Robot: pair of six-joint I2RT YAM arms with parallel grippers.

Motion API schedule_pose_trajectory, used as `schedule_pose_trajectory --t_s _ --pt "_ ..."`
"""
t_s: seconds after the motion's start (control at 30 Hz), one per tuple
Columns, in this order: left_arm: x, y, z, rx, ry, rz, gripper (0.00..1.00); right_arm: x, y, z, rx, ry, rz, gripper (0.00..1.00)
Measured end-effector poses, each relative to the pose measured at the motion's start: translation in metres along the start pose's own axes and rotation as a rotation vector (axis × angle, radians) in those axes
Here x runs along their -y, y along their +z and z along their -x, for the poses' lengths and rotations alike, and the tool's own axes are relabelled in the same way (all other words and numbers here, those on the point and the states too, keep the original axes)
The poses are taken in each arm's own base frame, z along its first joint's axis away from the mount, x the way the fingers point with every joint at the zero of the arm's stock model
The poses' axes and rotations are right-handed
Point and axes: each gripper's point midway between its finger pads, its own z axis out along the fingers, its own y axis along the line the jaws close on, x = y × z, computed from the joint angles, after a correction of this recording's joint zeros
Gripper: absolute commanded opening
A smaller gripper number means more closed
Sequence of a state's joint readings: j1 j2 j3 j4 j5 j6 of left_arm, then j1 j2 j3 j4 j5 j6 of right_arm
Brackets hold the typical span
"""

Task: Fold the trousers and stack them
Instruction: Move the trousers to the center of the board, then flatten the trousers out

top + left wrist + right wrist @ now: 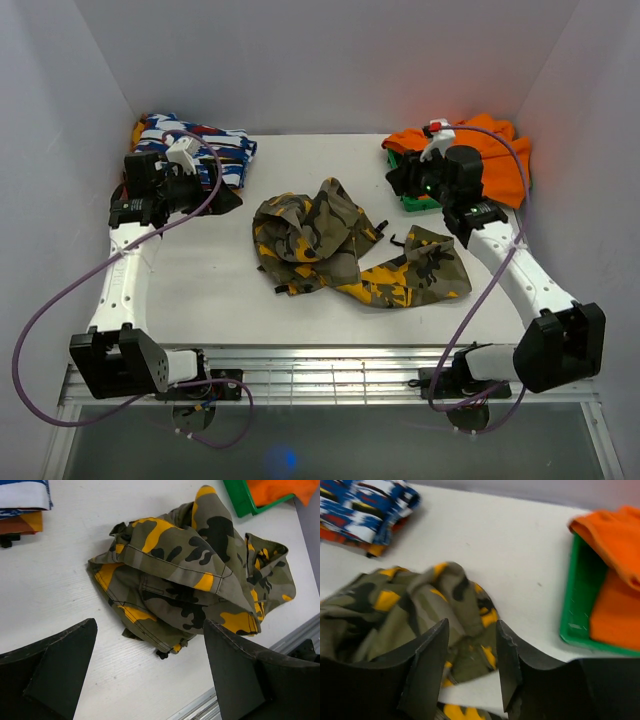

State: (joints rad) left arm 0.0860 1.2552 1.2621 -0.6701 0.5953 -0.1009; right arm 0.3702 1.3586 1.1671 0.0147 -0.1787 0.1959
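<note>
The camouflage trousers (320, 235) lie crumpled in a heap at the middle of the white table, one leg trailing toward the front right. My left gripper (215, 188) hovers at the back left, wide open and empty; in its wrist view the trousers (190, 565) lie beyond the gripper (150, 630), over bare table. My right gripper (402, 180) hangs at the back right, above and to the right of the heap. In its wrist view the jaws of the right gripper (471, 630) stand apart with nothing between them, the blurred trousers (395, 605) below.
A folded blue-white-red garment (195, 140) sits in the back left corner. A green tray (415, 203) with orange cloth (480, 150) stands at the back right. White walls close three sides. A metal rail (320, 375) runs along the front edge.
</note>
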Motion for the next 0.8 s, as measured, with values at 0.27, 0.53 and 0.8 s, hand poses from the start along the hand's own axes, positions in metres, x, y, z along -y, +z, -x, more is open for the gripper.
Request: schedule_pose_trajectory --t_s 0.27,0.53,0.8 --pt "-0.005 0.043 -0.027 -0.139 0.023 -0.113 0.89 0.104 -0.041 -0.117 -0.278 0.01 -0.258 0.22" --pt "0.009 0.08 -0.05 -0.274 0.164 -0.146 0.89 0.172 -0.033 -0.206 -0.51 0.113 -0.395 0.21" --pt "0.044 0.085 -0.075 -0.365 0.372 -0.199 0.95 0.217 0.031 -0.2 -0.465 0.096 -0.424 0.27"
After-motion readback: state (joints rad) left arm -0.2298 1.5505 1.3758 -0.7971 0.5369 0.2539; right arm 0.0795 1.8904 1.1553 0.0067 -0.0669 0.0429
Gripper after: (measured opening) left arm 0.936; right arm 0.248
